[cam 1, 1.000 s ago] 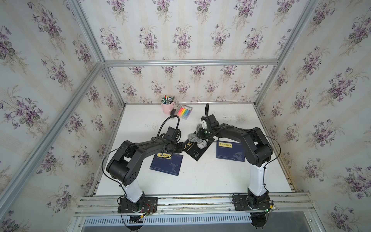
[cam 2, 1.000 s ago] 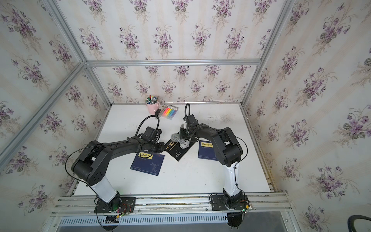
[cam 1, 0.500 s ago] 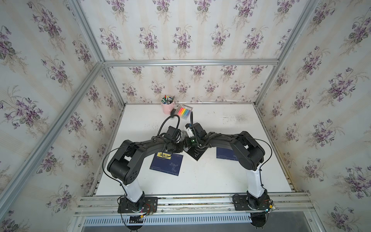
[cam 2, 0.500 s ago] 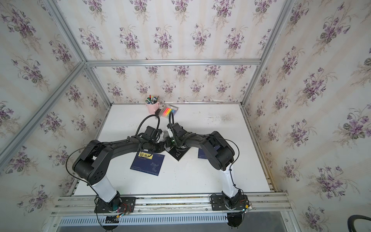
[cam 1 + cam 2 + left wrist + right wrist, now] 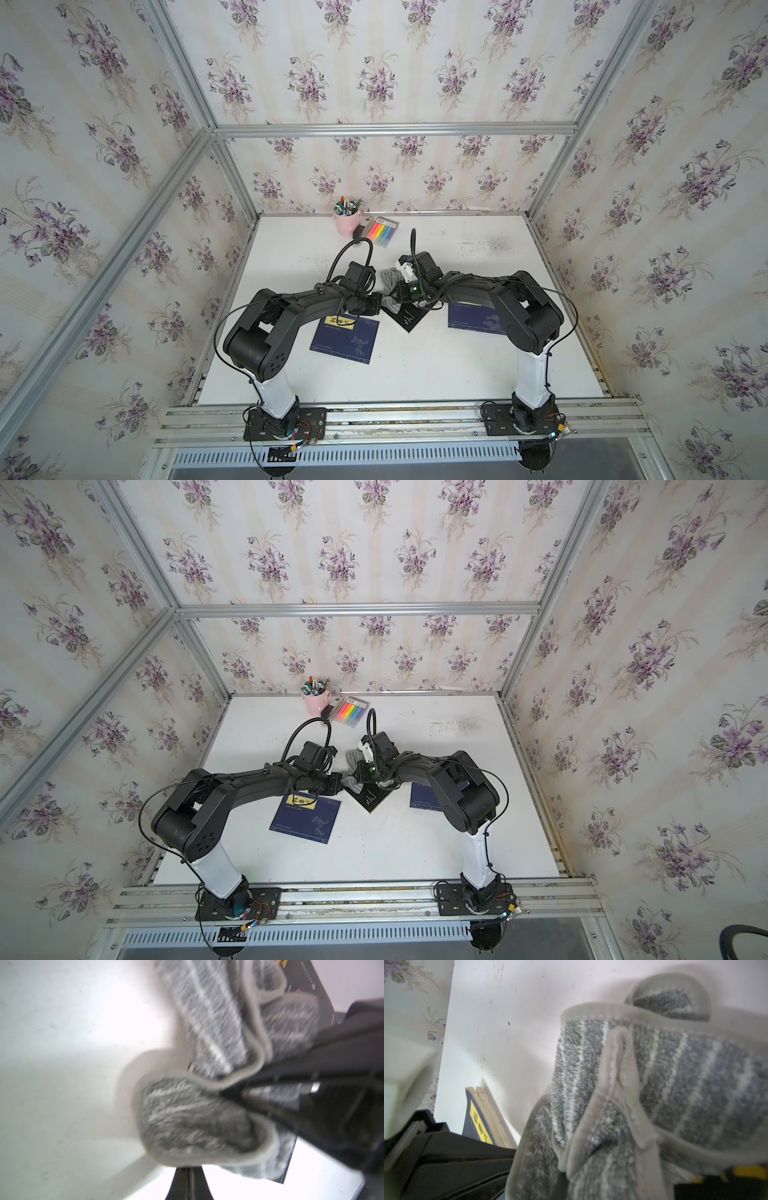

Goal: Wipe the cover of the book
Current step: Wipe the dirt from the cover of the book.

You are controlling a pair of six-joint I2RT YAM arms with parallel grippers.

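Three books lie on your white table in both top views: a blue book at the near left, a second blue book on the right, partly under the right arm, and the black book between them, turned corner-on to the near edge. Your two arms meet over its far-left corner. The right gripper pinches the grey striped cloth, which is bunched at that corner and reaches past it over the table. The left gripper sits just beside the cloth at the book's left edge; from up here you cannot tell whether it touches the cover. At the far edge stand a pink pen cup and a pack of coloured markers, well apart from the books.

Left wrist view: your left gripper has its two fingers pressed together with nothing between them. The cloth is folded in loops, and the right gripper has its jaws clamped on the hem. The black book shows behind the cloth.

Right wrist view: the cloth fills most of the frame and hides the fingers holding it. The left gripper sits beside it, and past that you see the blue book with its yellow label.
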